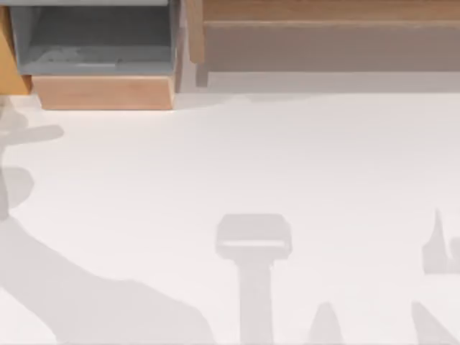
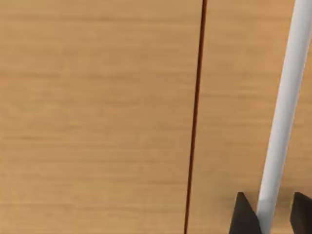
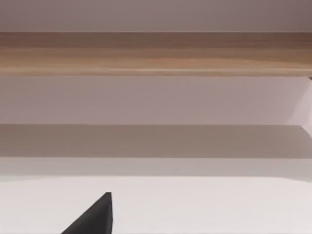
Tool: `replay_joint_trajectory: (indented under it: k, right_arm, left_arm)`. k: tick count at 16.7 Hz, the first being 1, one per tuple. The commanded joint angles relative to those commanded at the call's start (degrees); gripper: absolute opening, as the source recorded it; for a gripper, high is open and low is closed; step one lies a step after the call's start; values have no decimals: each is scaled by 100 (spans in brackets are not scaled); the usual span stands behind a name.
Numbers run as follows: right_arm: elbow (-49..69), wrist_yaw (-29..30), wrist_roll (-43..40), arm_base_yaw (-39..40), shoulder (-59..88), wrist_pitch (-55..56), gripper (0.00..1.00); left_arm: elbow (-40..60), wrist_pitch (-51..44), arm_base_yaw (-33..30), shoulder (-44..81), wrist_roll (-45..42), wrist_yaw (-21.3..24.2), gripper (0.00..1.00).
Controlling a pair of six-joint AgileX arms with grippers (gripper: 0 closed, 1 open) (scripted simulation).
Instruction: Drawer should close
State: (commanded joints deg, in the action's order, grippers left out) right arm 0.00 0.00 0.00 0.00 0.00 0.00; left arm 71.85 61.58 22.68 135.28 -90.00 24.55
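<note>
The drawer (image 1: 100, 92) stands pulled out at the table's back left, showing its light tan front panel and grey inner floor (image 1: 93, 43). In the left wrist view, my left gripper (image 2: 273, 217) is close against a tan wooden face (image 2: 97, 117) crossed by a thin dark seam. Its two dark fingertips (image 2: 243, 217) stand apart with a white bar (image 2: 285, 97) running between them. In the right wrist view, one dark fingertip (image 3: 95, 217) of my right gripper hangs over the white table, facing the long cabinet body (image 3: 156, 53).
The wide wooden cabinet body (image 1: 323, 36) with its brown-grey panel spans the back right. An orange-tan wooden piece (image 1: 11, 57) sits left of the drawer. Arm shadows lie across the white table (image 1: 251, 165) at the left and front.
</note>
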Motion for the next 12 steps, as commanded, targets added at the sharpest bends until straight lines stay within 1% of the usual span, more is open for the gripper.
replay_joint_trajectory:
  k: [6, 7, 12]
  right_arm:
    - [0, 0, 0, 0, 0, 0, 100]
    - [0, 0, 0, 0, 0, 0, 100]
    - [0, 0, 0, 0, 0, 0, 100]
  left_arm:
    - [0, 0, 0, 0, 0, 0, 98]
    - [0, 0, 0, 0, 0, 0, 100]
    - [0, 0, 0, 0, 0, 0, 100]
